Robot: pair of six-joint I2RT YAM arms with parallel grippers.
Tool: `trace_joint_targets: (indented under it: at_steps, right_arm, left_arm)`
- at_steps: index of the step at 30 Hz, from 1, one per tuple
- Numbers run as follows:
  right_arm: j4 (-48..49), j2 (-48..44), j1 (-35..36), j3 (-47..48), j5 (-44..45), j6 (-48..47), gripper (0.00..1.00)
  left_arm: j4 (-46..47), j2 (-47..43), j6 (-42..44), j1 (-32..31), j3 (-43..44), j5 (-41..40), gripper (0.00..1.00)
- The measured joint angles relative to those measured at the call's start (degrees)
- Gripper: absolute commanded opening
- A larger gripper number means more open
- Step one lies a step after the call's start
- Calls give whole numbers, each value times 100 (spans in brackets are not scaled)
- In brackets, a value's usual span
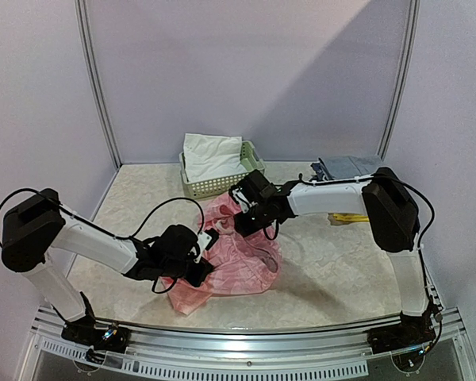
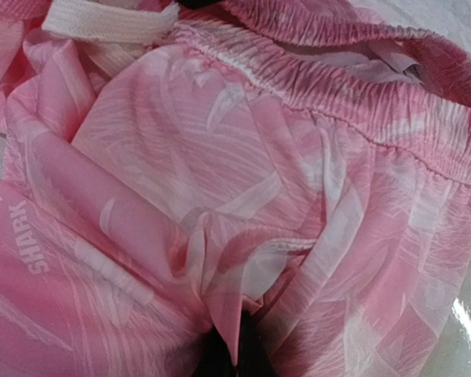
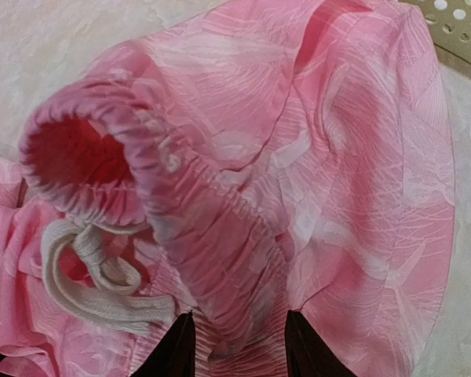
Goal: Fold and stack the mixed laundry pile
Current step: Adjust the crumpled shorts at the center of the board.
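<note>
**A:** What holds what here?

**B:** The table (image 1: 341, 270), pale and mottled, bears everything. At its far side stands a pale green basket (image 1: 218, 186) with lattice plastic walls. A white garment (image 1: 209, 153) lies crumpled in it and rises above the rim. To the right of the basket, folded dark blue clothes (image 1: 345, 167) lie on the table, with a yellow piece (image 1: 351, 217) nearer the front.

**A:** And the pink one?

**B:** The pink garment (image 1: 242, 266) lies loose on the tabletop, just in front of the basket. The cloth is thin, glossy and faintly see-through, with a pale leaf-like print, and it is rumpled into soft folds.

**A:** Smaller details?

**B:** There is a gathered elastic waistband (image 3: 212, 236), puckered into fine ridges. A flat white woven drawstring (image 3: 86, 290) loops beside it. The cloth also carries small white "SHARK" lettering (image 2: 30, 247).

**A:** The grippers?

**B:** The left gripper (image 2: 234, 353) is closed, pinching a fold of the pink garment. The right gripper (image 3: 240, 314) has a finger on either side of the waistband. I cannot tell whether they squeeze it.
</note>
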Motion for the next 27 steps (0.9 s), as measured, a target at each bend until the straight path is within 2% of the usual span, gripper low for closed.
trace_joint_targets:
  at_steps: [4, 7, 13, 22, 27]
  right_arm:
    - [-133, 76, 2, 42, 275, 94, 10]
    - [-232, 76, 7, 42, 542, 129, 1]
    - [-393, -15, -9, -31, 1093, 26, 1]
    - [-472, -813, -380, -638, 1517, -188, 1]
    - [-468, -933, -645, -789, 1696, -216, 6]
  left_arm:
    - [72, 0, -4, -4, -39, -13, 0]
    - [111, -4, -13, -4, -61, -13, 0]
    - [168, -11, -20, -4, -94, -13, 0]
    - [247, -22, -22, -7, -142, -9, 0]
    - [249, -22, -20, -9, -142, -9, 0]
